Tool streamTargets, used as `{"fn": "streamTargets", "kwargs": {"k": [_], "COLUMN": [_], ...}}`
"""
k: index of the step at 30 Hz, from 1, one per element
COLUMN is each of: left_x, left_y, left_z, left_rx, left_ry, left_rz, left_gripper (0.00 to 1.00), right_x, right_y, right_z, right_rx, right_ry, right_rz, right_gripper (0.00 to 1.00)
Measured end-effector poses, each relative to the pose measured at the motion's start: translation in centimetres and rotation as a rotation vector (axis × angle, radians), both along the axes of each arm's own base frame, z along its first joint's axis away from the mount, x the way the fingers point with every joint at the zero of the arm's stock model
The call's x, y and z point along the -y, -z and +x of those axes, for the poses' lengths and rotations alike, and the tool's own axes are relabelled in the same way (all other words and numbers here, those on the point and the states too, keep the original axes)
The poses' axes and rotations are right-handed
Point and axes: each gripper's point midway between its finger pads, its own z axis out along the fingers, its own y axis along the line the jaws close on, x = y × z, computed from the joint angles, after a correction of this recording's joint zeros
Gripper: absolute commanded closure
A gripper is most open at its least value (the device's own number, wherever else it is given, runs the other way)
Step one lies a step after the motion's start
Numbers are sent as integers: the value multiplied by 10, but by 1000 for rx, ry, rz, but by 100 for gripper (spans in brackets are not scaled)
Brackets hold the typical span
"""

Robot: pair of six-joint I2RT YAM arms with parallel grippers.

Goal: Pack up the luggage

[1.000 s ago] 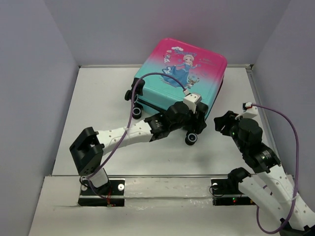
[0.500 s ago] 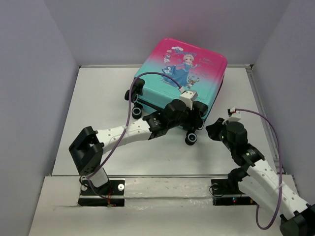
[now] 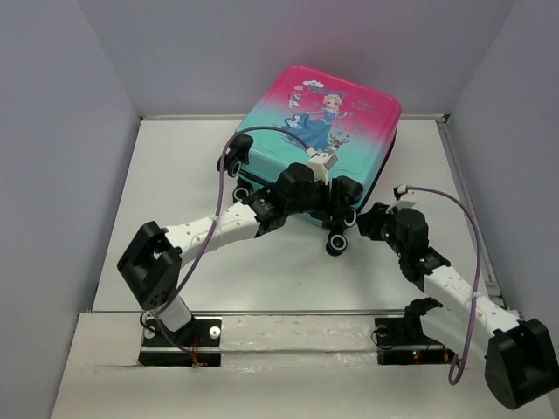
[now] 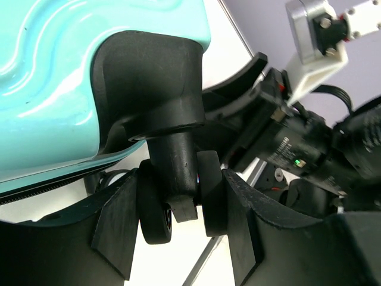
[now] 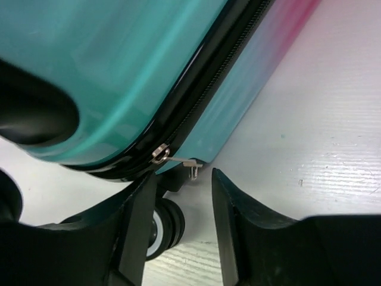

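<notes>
The luggage [image 3: 325, 122] lies flat at the back of the table, closed, with the princess print up and its wheels towards me. In the left wrist view its teal shell [image 4: 53, 89] fills the top left. My left gripper [image 3: 348, 199] is shut on a black twin wheel [image 4: 178, 202] at the near right corner, one finger on each side [image 4: 178, 208]. My right gripper [image 3: 374, 220] is open at the same corner. In the right wrist view the metal zipper pull [image 5: 181, 161] hangs just beyond its open fingers [image 5: 181, 190], with the zipper [image 5: 208, 89] running above.
A second wheel [image 3: 336, 244] rests on the table below the held corner and shows in the right wrist view [image 5: 164, 229]. More wheels [image 3: 234, 166] stick out on the luggage's left. Grey walls enclose the table; a rail [image 3: 463, 188] runs along its right edge.
My right arm has come down and slightly left until its gripper reached the luggage's near right corner. My left gripper and the luggage have shifted slightly away from me.
</notes>
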Motion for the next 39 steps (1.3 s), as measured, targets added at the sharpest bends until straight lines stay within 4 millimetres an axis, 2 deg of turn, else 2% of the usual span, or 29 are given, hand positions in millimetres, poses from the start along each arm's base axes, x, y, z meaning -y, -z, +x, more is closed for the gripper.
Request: {"fn": "streamTargets", "kwargs": {"k": [7,11,18,25,26,29,35,36,38,39], "left_x": [0,0,-5,-8,-8,-8,-9,-9,-9,-9], "left_y": [-1,-2,-3,-1,-2,-2,-3,-3,-4,-3], "left_z": [-1,-2,3,5,5,5,6,7,7,8], "left_rx": [-25,-28,-35,-40,-40,-41,-40,-40,-39,-39], "left_ry": [11,12,1,-3,-3,-5,-12,-14,-17,-19], "left_rz": [-15,-15,3,15,16,17,22,24,25,26], "left_gripper": [94,94,94,94,94,94,94,94,94,94], "right_x": [6,0,-13,-23,-24,-25,-41,-44,-47,-48], "right_y": [9,6,11,18,19,18,18,18,18,18], "right_z": [15,19,26,26,25,24,19,17,16,16], "right_rx": [35,63,85,83,82,94,107,111,117,114], "right_ry": [-53,-134,-276,-359,-364,-384,-491,-517,-535,-541], "right_rz": [19,53,104,121,119,112,145,156,164,173], "right_gripper": [60,61,50,47,49,62,69,78,80,89]}}
